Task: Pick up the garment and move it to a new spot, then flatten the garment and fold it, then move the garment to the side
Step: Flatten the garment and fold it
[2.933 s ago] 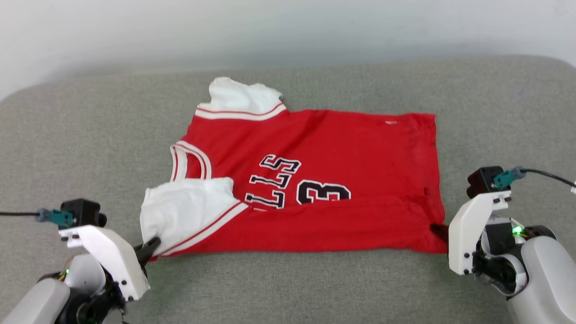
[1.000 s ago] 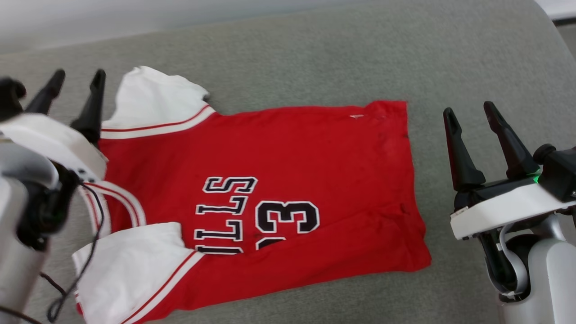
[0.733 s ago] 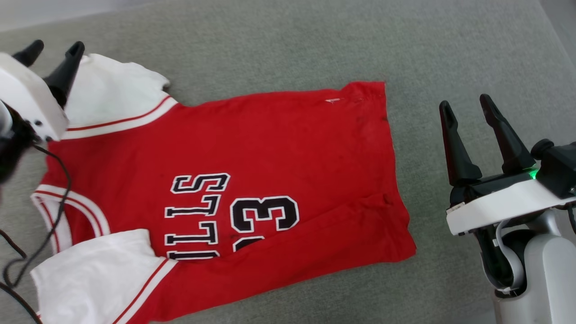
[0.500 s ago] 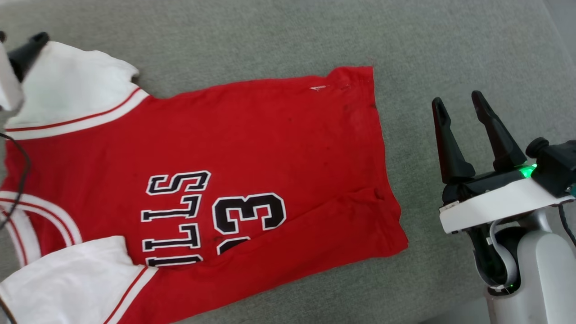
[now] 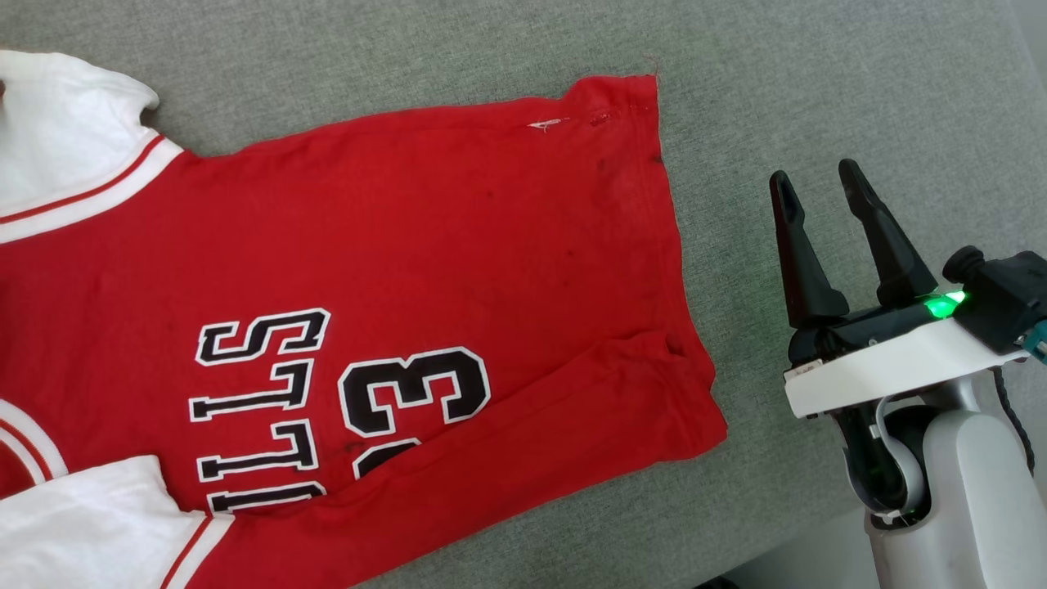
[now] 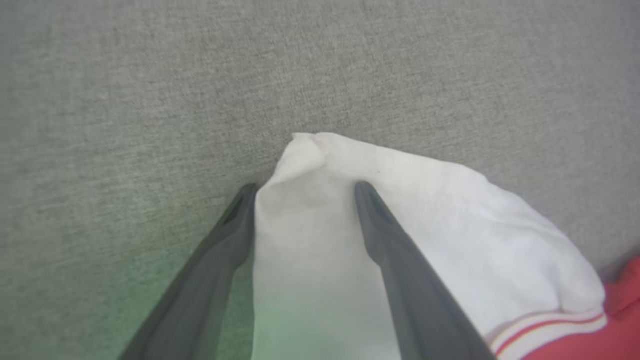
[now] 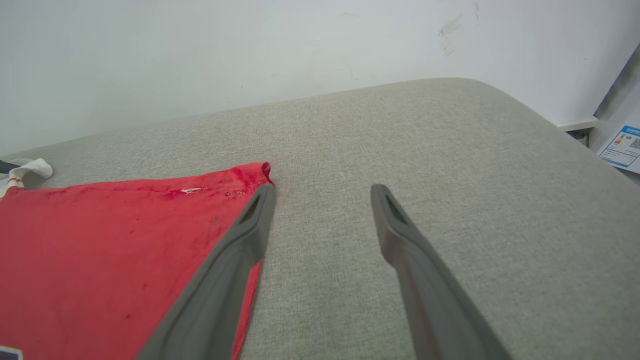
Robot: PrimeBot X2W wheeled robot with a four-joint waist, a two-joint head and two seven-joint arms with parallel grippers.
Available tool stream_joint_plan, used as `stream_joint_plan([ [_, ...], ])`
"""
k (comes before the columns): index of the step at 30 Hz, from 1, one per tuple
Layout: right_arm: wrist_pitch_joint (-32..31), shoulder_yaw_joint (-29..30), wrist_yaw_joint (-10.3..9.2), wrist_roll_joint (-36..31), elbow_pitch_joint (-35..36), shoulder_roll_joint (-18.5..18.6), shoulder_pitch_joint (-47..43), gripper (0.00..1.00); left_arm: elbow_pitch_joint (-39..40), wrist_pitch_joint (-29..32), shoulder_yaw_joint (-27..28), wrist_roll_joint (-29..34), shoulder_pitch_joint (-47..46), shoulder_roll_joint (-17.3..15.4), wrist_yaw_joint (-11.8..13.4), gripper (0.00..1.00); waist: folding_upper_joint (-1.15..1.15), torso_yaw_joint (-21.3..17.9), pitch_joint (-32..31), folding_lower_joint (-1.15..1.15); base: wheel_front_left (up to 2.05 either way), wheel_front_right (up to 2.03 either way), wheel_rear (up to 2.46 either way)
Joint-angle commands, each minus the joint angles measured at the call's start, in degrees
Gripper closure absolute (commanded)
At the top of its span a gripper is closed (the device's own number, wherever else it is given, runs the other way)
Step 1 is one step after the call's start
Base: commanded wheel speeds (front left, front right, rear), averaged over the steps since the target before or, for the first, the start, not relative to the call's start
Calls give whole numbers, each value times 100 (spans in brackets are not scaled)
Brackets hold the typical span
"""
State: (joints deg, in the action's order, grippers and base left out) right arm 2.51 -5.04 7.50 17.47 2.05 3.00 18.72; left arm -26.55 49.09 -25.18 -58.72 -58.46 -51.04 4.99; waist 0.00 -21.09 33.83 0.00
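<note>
- Garment (image 5: 425, 245) lay spread on the grey fabric-covered tabletop (image 5: 818, 74), collar end toward the robot's left, hem toward its right.
- Red body mostly flat; the near long edge was folded up over itself, covering the lower part of the black print (image 5: 327, 393). "LLS" and "3" were readable, sideways in the head view.
- Far white sleeve (image 6: 400, 210) sat at the upper left of the head view, with a striped band where it met the red.
- Left gripper (image 6: 305, 186): jaws apart, one finger on each side of the bunched outer end of that sleeve, tips low by the tabletop. Not closed on the cloth.
- Right gripper (image 5: 814, 170): jaws apart, holding nothing, beside the hem on the garment's right, over bare tabletop. A green light (image 5: 941, 304) glowed on its wrist.
- Right wrist view: far hem corner lay just by the left fingertip; pale wall (image 7: 250, 50) behind the tabletop's rounded edge.
</note>
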Motion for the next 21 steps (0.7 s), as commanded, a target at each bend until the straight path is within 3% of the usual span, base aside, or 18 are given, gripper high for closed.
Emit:
stream_joint_plan([
  [1, 34, -2, -1, 22, -32, -21, 101, 0, -187, 363, -188, -121, 355, 147, 82, 53, 0, -6, 28, 0, 0, 0, 0],
  [2, 24, 1, -1, 32, -48, -21, 111, 0, -181, 443, -209, -155, 416, 181, 115, 95, 0, -3, 34, 0, 0, 0, 0],
  [3, 13, 11, -1, 31, -68, -21, 121, 0, -168, 512, -236, -198, 486, 223, 136, 100, 0, 5, 32, 0, 0, 0, 0],
  [14, -431, 79, -1, 395, -472, -11, 461, 0, -57, -452, -27, -151, 335, 555, -77, 100, 0, 309, -258, 0, 0, 0, 0],
  [21, -1612, 87, -1, 787, -1393, 427, 1190, 0, -9, -1048, -98, 104, -49, 836, -348, 100, 0, 815, -537, 0, 0, 0, 0],
])
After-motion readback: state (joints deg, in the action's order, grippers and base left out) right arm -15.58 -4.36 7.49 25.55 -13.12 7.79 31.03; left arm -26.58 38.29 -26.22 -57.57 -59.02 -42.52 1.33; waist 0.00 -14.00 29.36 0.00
